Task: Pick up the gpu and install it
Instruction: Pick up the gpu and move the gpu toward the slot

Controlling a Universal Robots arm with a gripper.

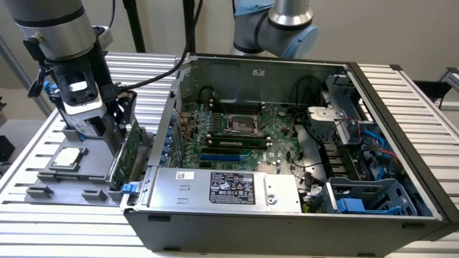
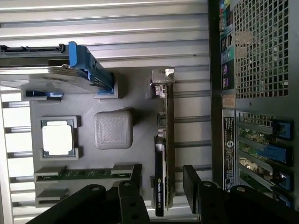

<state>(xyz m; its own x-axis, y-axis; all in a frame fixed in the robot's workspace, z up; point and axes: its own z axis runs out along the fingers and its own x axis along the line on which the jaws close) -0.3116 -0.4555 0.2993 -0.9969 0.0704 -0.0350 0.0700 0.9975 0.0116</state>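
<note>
The gpu (image 1: 132,148) is a thin green card standing on edge in the grey parts tray (image 1: 64,180), right beside the open computer case (image 1: 287,215). In the wrist view the gpu (image 2: 164,140) shows edge-on, with its grey bracket strip at the end far from the gripper. My gripper (image 1: 118,134) hangs over the card's near end. It is open (image 2: 163,179), with one black finger (image 2: 136,177) on each side of the card and a gap between each finger and the card. Nothing is held.
The tray also holds a square silver CPU chip (image 2: 58,138), a memory stick (image 2: 84,173), a grey block (image 2: 113,129) and a hard drive with blue rails (image 2: 70,70). The case's rear wall (image 2: 261,93) stands close to the card. A second arm (image 1: 276,24) rises behind the case.
</note>
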